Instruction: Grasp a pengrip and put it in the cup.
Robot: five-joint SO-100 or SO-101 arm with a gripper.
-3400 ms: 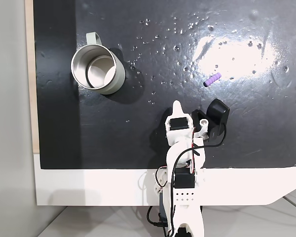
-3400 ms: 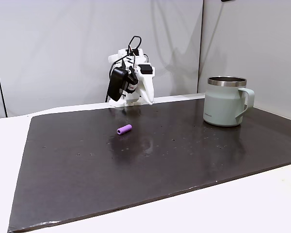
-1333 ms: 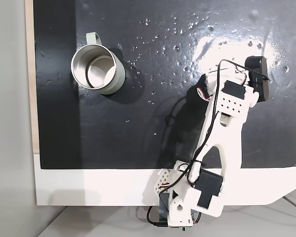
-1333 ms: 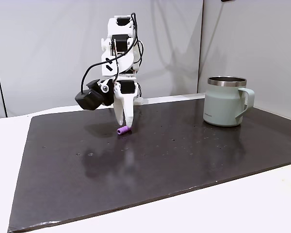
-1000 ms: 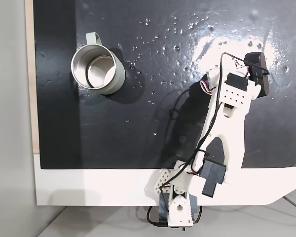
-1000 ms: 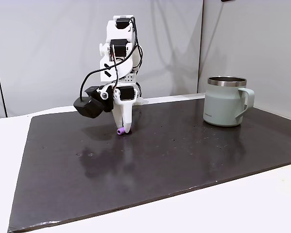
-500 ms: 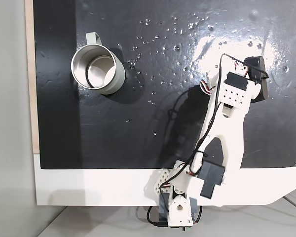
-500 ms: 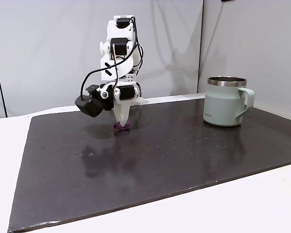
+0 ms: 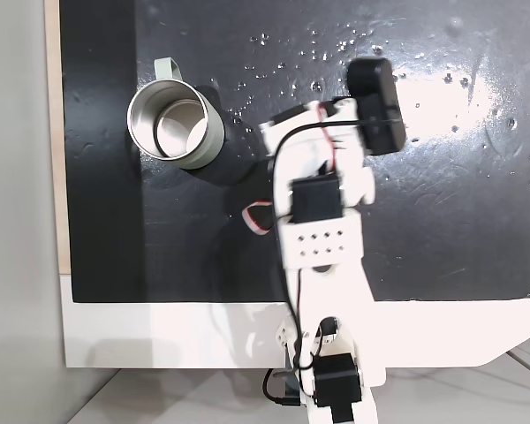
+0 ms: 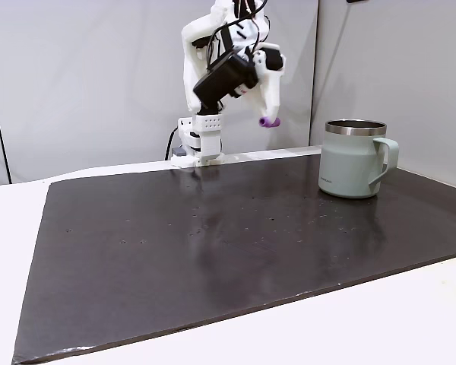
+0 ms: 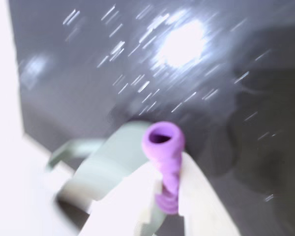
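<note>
Arm (image 10: 213,46) raised high above black mat (image 10: 213,243), gripper (image 10: 269,120) clamped on pengrip (image 11: 163,147), left of cup (image 10: 353,160) in side fixed view.

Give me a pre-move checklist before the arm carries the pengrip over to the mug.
1. Small light-purple ribbed pengrip clamped in the hand: ok.
2. Pengrip lifted off the black mat, in a fixed view: ok.
3. Pale sage-green mug with silver inside upright, opening up: ok.
4. Hand above the mug's rim height: ok, judged from the side.
5. Pengrip over the mug opening: not ok, it is short of the mug.
6. How firm the grip is: cannot tell; the wrist view is blurred.
</note>
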